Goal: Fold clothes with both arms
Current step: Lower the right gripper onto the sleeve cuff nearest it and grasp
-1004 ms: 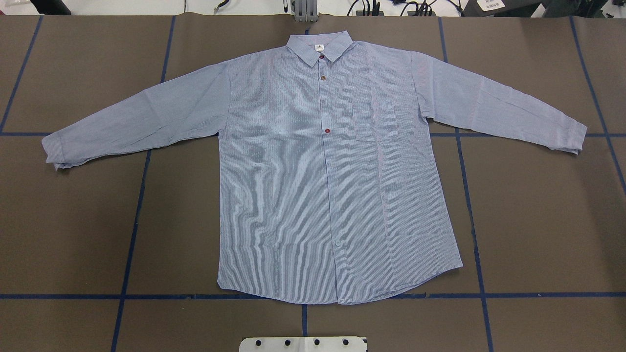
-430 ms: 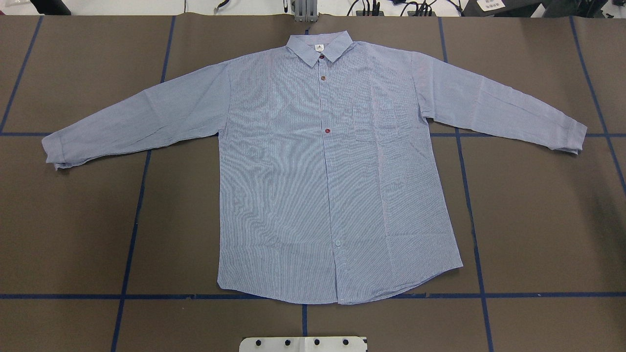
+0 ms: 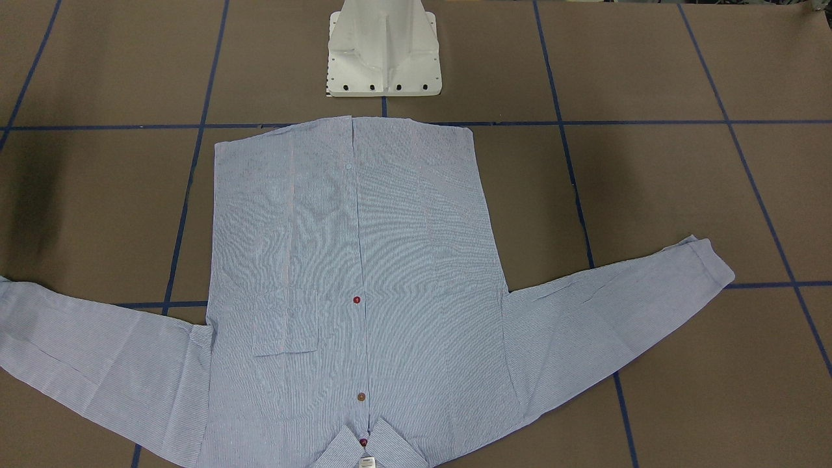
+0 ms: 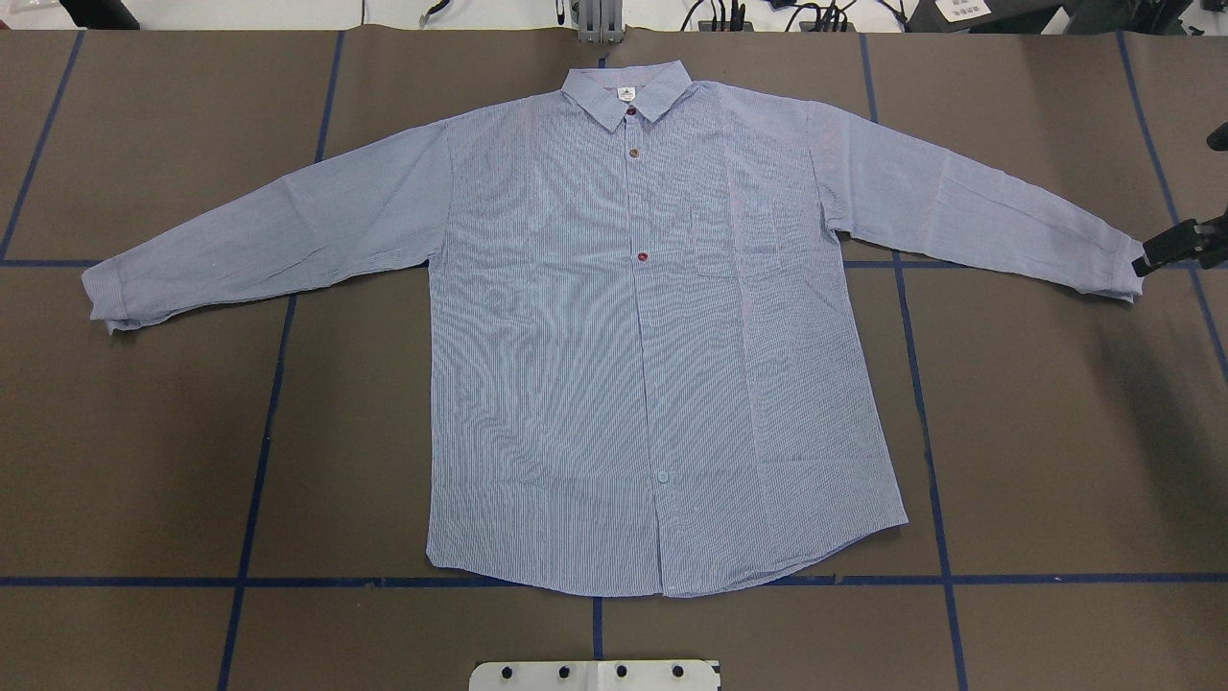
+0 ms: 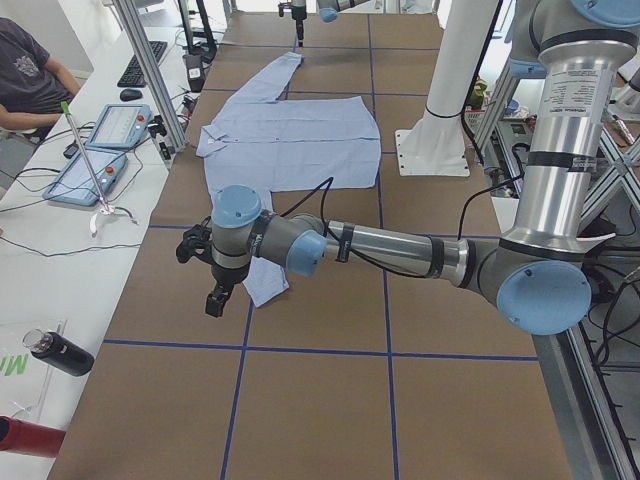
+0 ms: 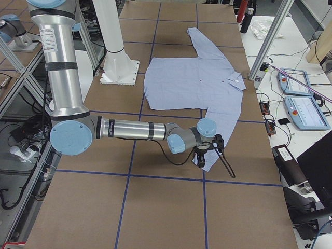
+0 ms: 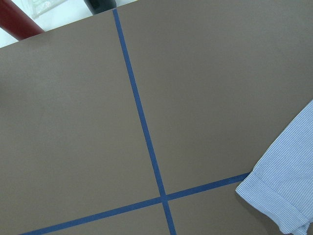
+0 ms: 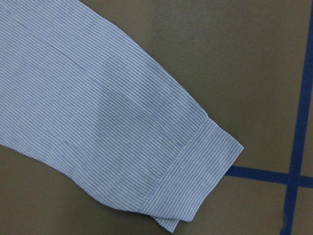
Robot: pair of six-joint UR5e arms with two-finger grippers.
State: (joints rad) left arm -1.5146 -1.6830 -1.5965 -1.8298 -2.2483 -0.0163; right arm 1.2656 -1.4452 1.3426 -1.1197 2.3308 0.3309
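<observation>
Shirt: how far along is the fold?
Done: nothing folded; the shirt lies flat, sleeves spread. In hand: the right end effector hovers by the cuff on its side, the left end effector by the opposite cuff; no grasp visible. Left: every fold.

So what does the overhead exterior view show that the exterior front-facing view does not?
Only overhead: part of the right gripper, next to the sleeve cuff at the view's right edge, and both cuffs whole. Only front-facing: the white pedestal with its upright column; there one sleeve runs out of frame. Both: the shirt lying flat, front up, sleeves spread, not yet folded.
</observation>
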